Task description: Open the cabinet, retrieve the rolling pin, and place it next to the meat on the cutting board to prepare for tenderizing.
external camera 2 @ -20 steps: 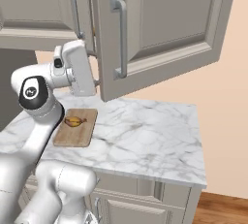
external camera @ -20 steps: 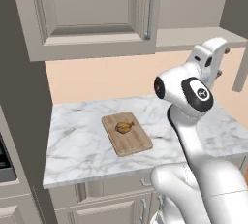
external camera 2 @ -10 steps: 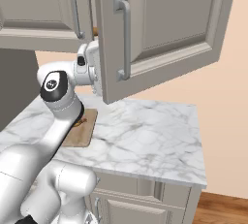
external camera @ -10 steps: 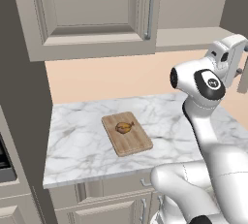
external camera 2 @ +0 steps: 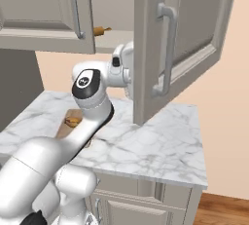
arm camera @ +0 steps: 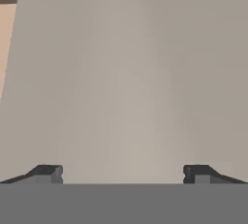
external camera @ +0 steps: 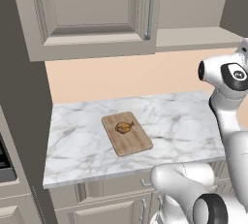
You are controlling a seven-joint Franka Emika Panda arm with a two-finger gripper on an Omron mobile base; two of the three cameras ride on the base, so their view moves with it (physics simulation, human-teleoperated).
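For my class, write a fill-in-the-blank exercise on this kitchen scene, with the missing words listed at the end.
1. The meat lies on the ______.
2. In the right base view, the cabinet's right door stands ______.
3. The rolling pin lies inside the ______, behind the left door.
4. In the hand view, the fingertips of the hand stand wide ______, with nothing between them.

Missing words: cutting board; open; cabinet; apart
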